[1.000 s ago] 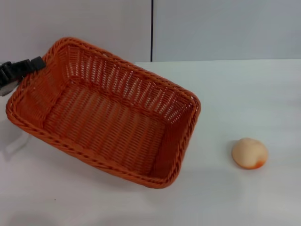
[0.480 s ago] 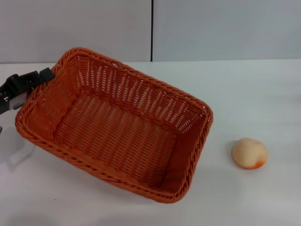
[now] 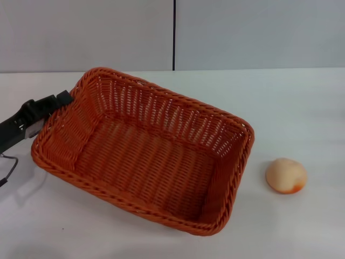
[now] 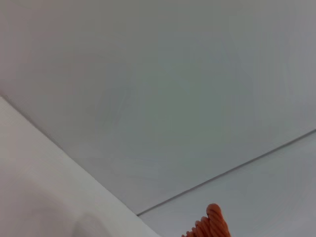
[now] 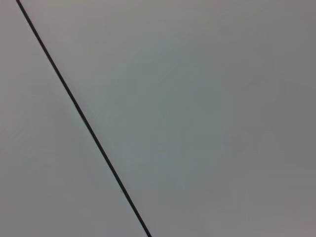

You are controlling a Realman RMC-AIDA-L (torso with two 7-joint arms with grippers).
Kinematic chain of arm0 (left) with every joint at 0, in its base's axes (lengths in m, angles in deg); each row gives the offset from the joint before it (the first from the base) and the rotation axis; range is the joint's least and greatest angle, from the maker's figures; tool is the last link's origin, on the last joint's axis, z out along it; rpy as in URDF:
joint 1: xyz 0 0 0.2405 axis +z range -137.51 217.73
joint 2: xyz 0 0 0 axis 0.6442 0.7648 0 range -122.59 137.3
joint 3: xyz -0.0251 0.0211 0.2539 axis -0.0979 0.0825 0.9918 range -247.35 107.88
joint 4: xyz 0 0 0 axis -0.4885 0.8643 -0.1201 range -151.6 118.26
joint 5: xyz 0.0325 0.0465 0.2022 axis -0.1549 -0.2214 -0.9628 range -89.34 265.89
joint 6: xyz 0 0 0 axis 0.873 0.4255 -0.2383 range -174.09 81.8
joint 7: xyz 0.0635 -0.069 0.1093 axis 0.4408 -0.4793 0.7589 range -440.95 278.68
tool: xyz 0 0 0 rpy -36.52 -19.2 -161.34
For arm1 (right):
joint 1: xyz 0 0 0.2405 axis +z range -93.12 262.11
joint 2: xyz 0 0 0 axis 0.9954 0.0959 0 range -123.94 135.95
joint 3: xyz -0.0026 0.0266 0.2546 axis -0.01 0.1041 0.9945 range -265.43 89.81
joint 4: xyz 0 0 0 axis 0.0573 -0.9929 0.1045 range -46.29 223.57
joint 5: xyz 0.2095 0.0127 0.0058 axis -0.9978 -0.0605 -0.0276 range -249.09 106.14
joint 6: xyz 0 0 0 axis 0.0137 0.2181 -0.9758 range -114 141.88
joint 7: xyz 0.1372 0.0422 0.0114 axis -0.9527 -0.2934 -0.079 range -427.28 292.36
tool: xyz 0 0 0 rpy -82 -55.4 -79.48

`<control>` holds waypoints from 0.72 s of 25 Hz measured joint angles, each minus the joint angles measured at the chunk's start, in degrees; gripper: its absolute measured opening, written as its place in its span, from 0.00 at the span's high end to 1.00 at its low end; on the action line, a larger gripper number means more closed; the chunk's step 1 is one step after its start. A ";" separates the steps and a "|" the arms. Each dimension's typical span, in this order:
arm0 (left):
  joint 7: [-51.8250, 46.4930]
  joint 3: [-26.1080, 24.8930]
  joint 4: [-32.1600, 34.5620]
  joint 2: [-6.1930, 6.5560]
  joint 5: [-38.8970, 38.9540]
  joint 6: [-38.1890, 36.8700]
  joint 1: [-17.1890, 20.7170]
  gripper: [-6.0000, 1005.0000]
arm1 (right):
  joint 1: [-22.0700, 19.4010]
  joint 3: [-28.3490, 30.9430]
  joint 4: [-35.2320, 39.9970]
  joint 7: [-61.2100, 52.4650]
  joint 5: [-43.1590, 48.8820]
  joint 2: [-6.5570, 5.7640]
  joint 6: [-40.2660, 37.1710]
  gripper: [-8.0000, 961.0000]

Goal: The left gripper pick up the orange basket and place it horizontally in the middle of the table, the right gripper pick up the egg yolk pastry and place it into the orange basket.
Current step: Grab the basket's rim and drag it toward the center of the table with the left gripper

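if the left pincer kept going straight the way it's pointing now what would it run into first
The left pincer points rightward and is already at the orange basket, at its left end rim, so the basket comes first. Depth is unclear; the egg yolk pastry lies off that line.

- The left gripper [image 3: 60,100] is the only part of the robot that shows, beside the left short end of the orange basket [image 3: 145,148].
- It is matte black, with short, blocky, square-edged fingers.
- Behind the fingers, away from the basket, the black body widens into a longer, boxy arm section.
- A small pale patch sits on that section; its detail cannot be made out.
- A thin black cable [image 3: 7,171] loops below the arm, farther from the basket.
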 joint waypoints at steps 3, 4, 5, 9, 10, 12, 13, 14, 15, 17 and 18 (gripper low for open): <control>3.37 -0.04 0.19 0.37 0.01 -0.37 0.76 0.85 | 0.00 0.00 0.00 0.00 0.02 -0.04 0.13 0.24; 3.37 -0.04 0.19 0.37 0.01 -0.37 0.76 0.85 | 0.00 0.00 0.00 0.00 0.02 -0.04 0.13 0.24; 4.41 -0.21 0.84 0.56 -0.07 -1.07 1.31 0.85 | 0.05 0.00 0.00 0.00 0.06 -0.07 0.22 0.24; 6.13 -0.18 3.32 0.69 -0.30 -2.82 2.61 0.85 | 0.33 0.00 0.00 0.00 0.65 -0.20 0.68 0.24; 6.50 -0.09 4.08 0.69 -0.36 -3.30 2.99 0.85 | 0.40 0.00 0.01 0.00 0.78 -0.20 0.70 0.24; 7.39 0.00 5.41 0.73 -0.58 -4.46 3.69 0.86 | 0.55 0.00 0.08 0.00 0.86 -0.21 0.73 0.24; 8.52 0.01 6.40 0.85 -1.13 -5.62 4.21 0.86 | 0.65 0.00 0.10 0.00 0.87 -0.23 0.74 0.24; 8.52 0.01 6.40 0.85 -1.13 -5.62 4.21 0.86 | 0.65 0.00 0.10 0.00 0.87 -0.23 0.74 0.24; 9.13 0.01 7.04 0.92 -1.79 -6.26 4.43 0.87 | 0.69 0.00 0.10 0.00 0.88 -0.25 0.74 0.24; 10.01 0.01 8.41 0.94 -3.30 -7.01 4.67 0.88 | 0.81 0.00 0.10 0.00 0.89 -0.26 0.78 0.24; 11.09 0.00 9.54 0.89 -4.83 -7.51 4.74 0.88 | 0.91 0.00 0.09 0.00 1.03 -0.27 0.83 0.24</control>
